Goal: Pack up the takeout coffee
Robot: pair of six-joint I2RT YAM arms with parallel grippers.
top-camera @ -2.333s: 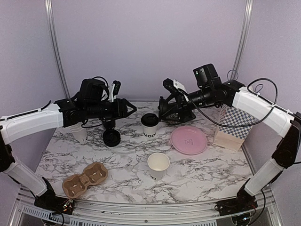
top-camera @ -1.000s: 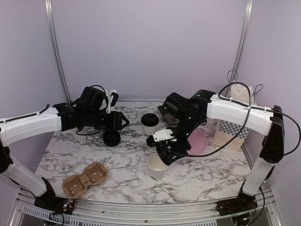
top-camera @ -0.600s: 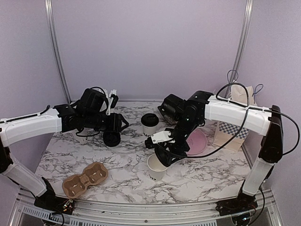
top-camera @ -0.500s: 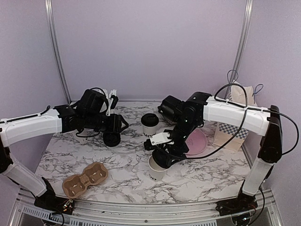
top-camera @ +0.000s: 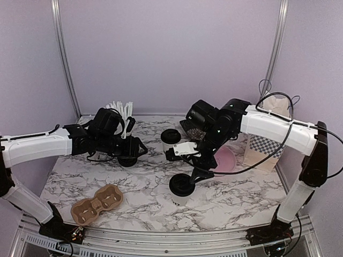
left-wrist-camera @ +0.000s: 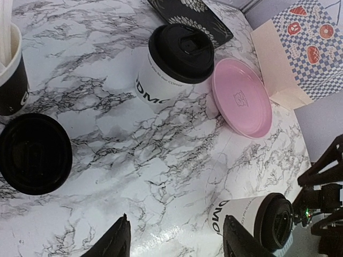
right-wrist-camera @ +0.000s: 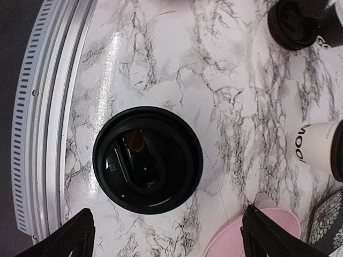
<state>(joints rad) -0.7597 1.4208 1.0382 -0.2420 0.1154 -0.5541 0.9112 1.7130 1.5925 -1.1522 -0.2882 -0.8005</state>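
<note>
Two takeout coffee cups, white with black lids, stand on the marble table. The rear cup (top-camera: 170, 140) (left-wrist-camera: 174, 67) (right-wrist-camera: 319, 147) is mid-table. The near cup (top-camera: 180, 188) (left-wrist-camera: 252, 217) shows its lid from above in the right wrist view (right-wrist-camera: 147, 159). My right gripper (top-camera: 197, 170) (right-wrist-camera: 169, 235) hovers just above and behind this cup, open, its fingers wide apart and holding nothing. My left gripper (top-camera: 136, 150) (left-wrist-camera: 177, 235) is open over bare marble, left of the rear cup, with nothing between its fingers.
A loose black lid (top-camera: 127, 159) (left-wrist-camera: 33, 152) (right-wrist-camera: 295, 24) lies beside a black cup of straws (top-camera: 119, 110) (left-wrist-camera: 10, 69). A pink plate (top-camera: 228, 160) (left-wrist-camera: 242, 96) (right-wrist-camera: 222, 243) and a checkered paper bag (top-camera: 265, 142) (left-wrist-camera: 300, 53) stand right. A cardboard cup carrier (top-camera: 96, 203) lies front left.
My right gripper pressed a black lid onto the near cup, then opened and lifted off, leaving the lid on. My left arm drifted lower and slightly left.
</note>
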